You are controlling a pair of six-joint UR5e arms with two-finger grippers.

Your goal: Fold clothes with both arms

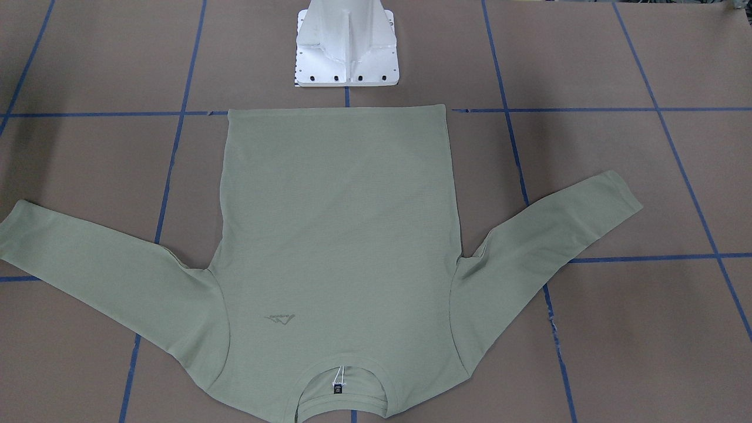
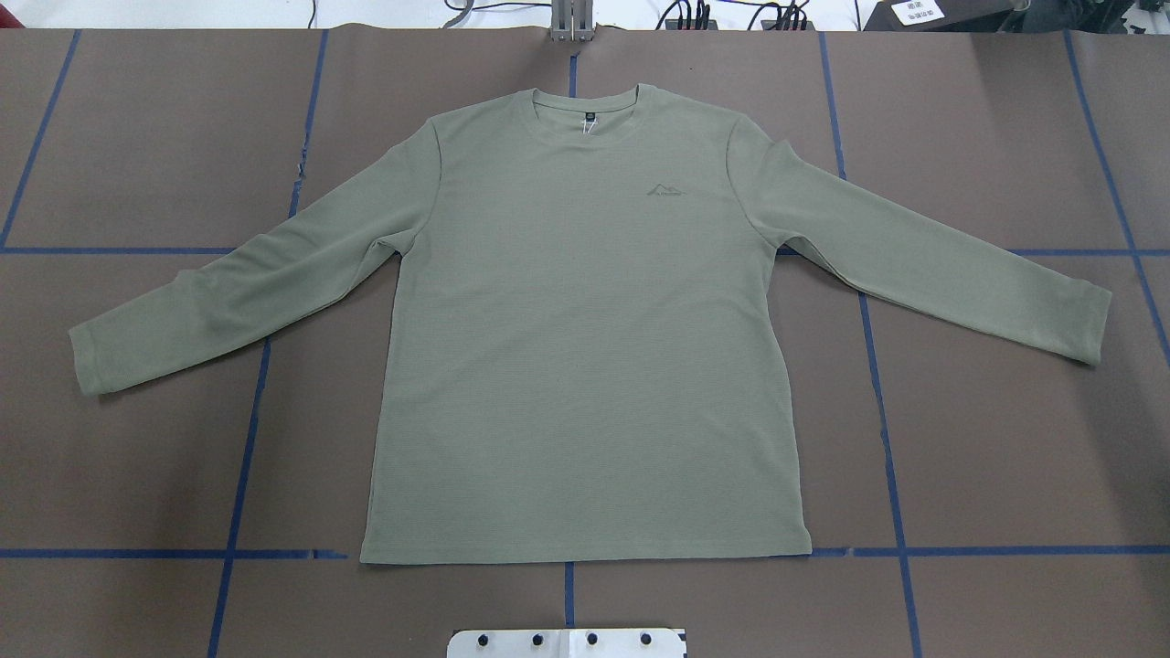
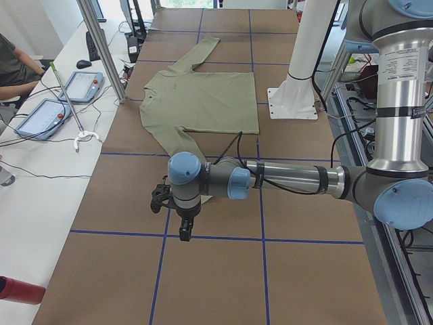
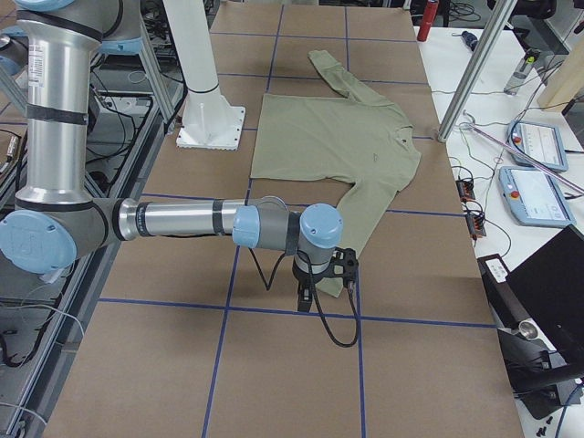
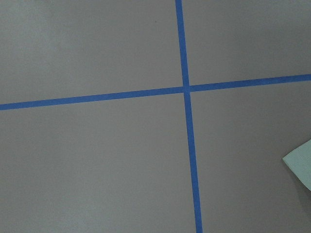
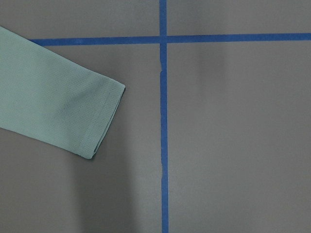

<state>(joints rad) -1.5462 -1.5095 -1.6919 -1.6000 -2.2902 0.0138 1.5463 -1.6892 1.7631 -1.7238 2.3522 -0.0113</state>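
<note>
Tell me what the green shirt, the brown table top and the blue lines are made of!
The shirt looks like soft knit cloth, maybe cotton: a fine waffle grid shows on the sleeve, with no shine. The table top seems covered in dull brown paper or card. The blue lines look like sticky tape, thin strips with ragged edges.

The shirt is matt knit cloth, the table covering matt brown paper.

Cannot read logo on shirt. Cannot judge jaws of left gripper or right gripper. Lose one sleeve end past front view's edges.
</note>
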